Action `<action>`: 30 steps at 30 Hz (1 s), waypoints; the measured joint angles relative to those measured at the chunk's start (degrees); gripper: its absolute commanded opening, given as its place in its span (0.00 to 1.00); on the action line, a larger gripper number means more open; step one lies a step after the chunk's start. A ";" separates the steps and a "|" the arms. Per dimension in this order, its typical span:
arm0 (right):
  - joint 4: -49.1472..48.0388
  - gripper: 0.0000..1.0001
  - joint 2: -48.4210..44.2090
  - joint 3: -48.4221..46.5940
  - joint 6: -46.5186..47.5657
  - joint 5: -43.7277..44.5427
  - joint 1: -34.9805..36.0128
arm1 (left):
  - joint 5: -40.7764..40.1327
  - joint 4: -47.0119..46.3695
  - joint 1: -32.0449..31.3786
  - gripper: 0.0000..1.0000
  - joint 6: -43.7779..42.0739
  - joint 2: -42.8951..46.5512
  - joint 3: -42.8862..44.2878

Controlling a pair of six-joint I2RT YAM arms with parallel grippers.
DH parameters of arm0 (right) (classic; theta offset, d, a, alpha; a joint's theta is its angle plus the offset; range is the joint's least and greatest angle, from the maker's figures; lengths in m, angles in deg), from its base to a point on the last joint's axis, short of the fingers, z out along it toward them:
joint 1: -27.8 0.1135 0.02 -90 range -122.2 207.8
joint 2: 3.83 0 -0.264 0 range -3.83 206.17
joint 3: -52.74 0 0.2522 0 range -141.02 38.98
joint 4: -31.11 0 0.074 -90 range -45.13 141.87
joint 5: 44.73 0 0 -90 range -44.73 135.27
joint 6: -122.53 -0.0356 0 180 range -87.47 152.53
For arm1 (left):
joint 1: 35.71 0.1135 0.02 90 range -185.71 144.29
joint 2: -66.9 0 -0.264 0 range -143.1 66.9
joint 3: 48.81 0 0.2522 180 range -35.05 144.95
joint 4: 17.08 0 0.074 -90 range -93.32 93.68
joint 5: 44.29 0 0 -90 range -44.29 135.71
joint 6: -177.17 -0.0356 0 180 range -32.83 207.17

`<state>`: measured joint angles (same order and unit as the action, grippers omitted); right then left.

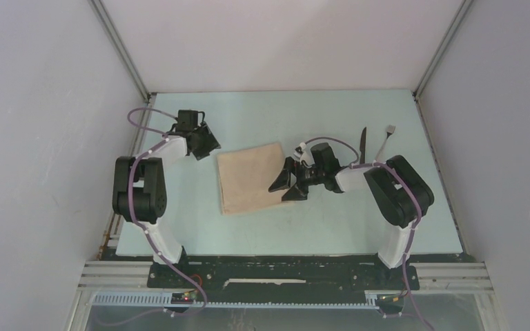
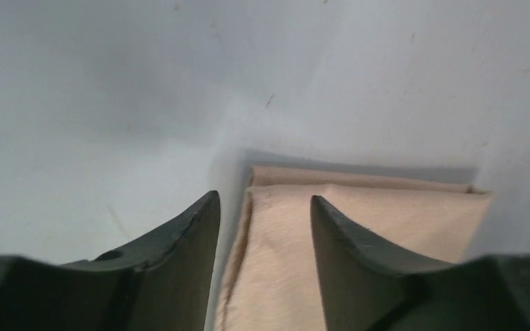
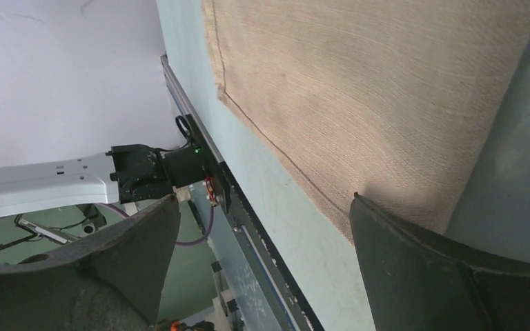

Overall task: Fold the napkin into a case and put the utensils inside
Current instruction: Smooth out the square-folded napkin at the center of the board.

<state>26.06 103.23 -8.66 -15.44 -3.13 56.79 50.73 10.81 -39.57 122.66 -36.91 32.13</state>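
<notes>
**Left gripper [image 2: 262,198] straddles napkin corner, right gripper sits at opposite edge**

- Left fingers [image 2: 179,241]: spread, holding nothing. One is over bare table [image 1: 317,110], the other over cloth, and the far-left corner of the napkin [image 1: 250,178] lies under the gap. Two layers show at that corner, so I judge it folded at least once. Not a case yet.
- Napkin: flat at mid-table between the arms. Slightly longer near-to-far than across, skewed so its far edge runs farther back toward the right.
- Right gripper [image 1: 284,190]: fingers spread, empty, tips at the napkin's right edge close to the near-right corner. Cloth lies to its left. Can't tell if it's touching.
- Knife [image 1: 363,141] and fork [image 1: 388,133]: far right behind the right arm, just beside each other, both lying roughly near-to-far, well apart from the napkin. Right arm is nearer them.
- The grippers sit on roughly diagonal corners, so the next fold likely turns on those two.
</notes>
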 measured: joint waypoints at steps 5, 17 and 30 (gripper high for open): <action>3.65 1.00 -0.68 -5.35 0.98 0.15 -1.20 | -4.39 4.46 -0.85 0.71 -0.92 4.90 -0.94; -1.40 1.00 18.01 -29.55 -1.84 0.33 -4.59 | 9.75 -9.42 -1.36 0.43 6.93 5.03 -9.60; -5.16 1.00 31.47 -42.69 -11.85 1.73 -7.28 | 15.10 -20.41 3.48 0.47 16.70 -5.46 -9.68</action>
<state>20.90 134.71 -51.35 -27.28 -1.40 49.52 65.83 -9.61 -36.09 139.36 -42.37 22.44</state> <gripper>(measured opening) 0.993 0.450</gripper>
